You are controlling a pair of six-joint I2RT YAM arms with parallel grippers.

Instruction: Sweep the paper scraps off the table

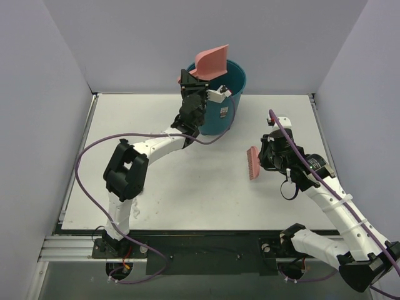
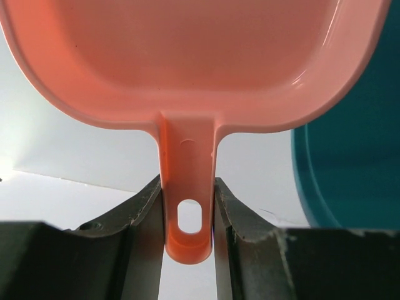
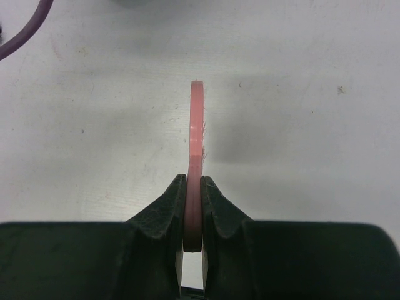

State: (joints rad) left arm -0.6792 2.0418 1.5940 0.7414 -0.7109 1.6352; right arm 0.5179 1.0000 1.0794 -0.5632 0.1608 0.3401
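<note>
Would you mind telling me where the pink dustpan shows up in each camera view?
Top external: dustpan at top centre, above the teal bucket.
Left wrist: dustpan fills the upper half, handle in the left gripper.
Right wrist: not in it.
Shared landmark: the bucket, at left wrist's right edge.

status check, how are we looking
Left gripper shut on dustpan, raised at bin. Right gripper shut on brush over table. No scraps seen, nothing blocking.

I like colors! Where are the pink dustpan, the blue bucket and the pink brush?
pink dustpan [image 1: 211, 61]: top view, its scoop.
blue bucket [image 1: 235, 81]: top view, its wall.
pink brush [image 1: 253, 164]: top view, its head.
</note>
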